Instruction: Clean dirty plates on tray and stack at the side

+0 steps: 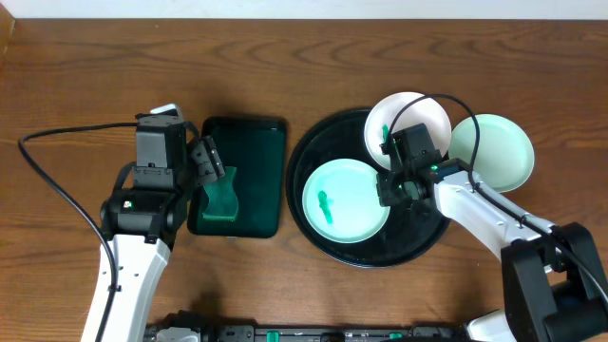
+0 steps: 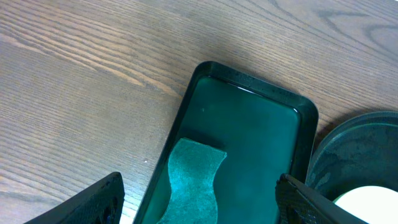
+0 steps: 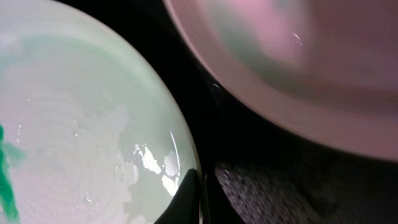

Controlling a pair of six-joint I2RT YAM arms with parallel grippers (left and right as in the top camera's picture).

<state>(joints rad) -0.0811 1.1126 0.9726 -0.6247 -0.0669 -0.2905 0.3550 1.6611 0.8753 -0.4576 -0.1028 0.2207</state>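
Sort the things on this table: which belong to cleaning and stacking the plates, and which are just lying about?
Belong to the job:
smeared plate
white plate
mint plate, already off to the side
black tray
sponge, likely for wiping

Just lying about:
green tray, which only holds the sponge

Green-smeared mint plate (image 1: 345, 199) flat in the black tray (image 1: 399, 245), white plate (image 1: 408, 119) over its far rim, third plate (image 1: 499, 152) just outside.
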